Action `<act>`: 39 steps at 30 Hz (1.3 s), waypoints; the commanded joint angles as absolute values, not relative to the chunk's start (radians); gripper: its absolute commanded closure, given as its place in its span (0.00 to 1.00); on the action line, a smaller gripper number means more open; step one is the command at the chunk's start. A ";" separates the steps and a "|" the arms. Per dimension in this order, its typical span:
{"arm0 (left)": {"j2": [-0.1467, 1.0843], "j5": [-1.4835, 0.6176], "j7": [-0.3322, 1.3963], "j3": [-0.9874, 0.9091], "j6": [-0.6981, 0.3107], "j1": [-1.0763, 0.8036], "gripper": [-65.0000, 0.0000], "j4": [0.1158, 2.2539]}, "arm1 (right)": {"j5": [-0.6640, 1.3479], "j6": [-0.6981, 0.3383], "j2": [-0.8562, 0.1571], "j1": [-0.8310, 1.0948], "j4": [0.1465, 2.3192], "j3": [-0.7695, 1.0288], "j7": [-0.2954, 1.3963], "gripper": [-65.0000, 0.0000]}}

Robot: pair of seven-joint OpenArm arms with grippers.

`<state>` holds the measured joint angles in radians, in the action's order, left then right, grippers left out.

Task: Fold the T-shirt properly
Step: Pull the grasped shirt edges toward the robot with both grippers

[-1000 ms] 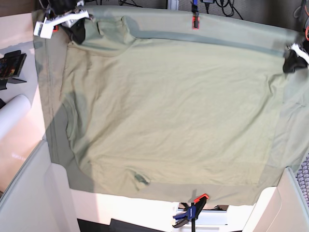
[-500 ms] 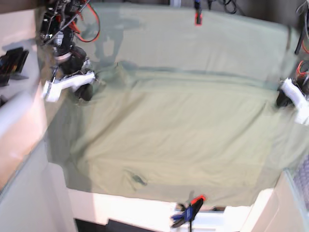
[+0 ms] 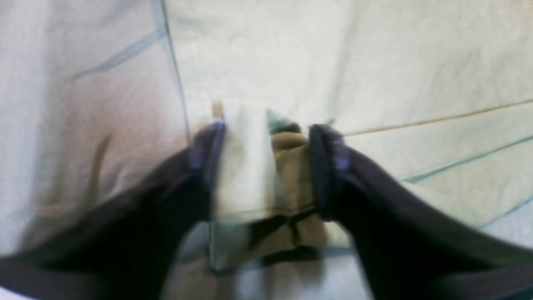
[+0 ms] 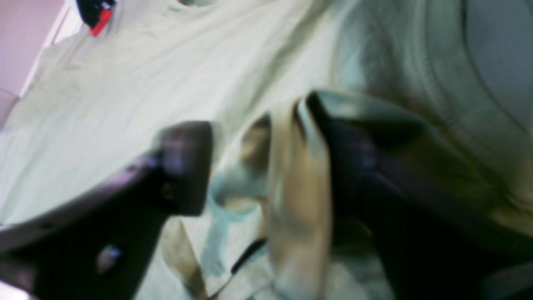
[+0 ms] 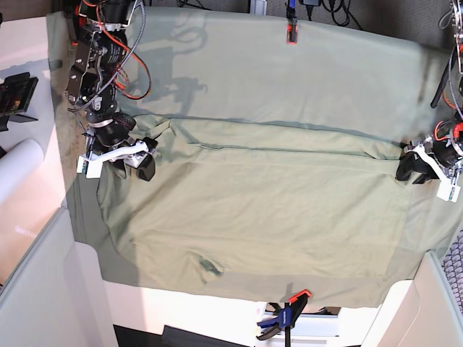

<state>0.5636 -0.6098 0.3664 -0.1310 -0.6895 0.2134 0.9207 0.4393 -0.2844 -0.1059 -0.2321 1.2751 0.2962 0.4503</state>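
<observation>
T-shirt lies mid-worktop, far edge folded over toward 6 o'clock. Left gripper at 3 and right gripper at 9: jaws apart, letting cloth go. Next: prob. withdraw, regrip for 2nd fold.

Tablecloth clamped flat — red clamp far edge, blue one near (white roll beside).

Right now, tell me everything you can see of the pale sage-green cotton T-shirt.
The pale sage-green cotton T-shirt lies on the greyer-green tablecloth, its far part folded toward the near hem, making a straight crease across. It looks soft and lightly wrinkled. The collar sits at the near edge. Fabric lies between both grippers' open jaws at the fold's two ends.
</observation>
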 commanded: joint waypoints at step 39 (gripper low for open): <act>0.429 -0.921 0.647 -0.446 -0.653 0.023 0.42 1.076 | 0.501 -0.267 -0.035 -0.110 1.378 0.551 0.599 0.31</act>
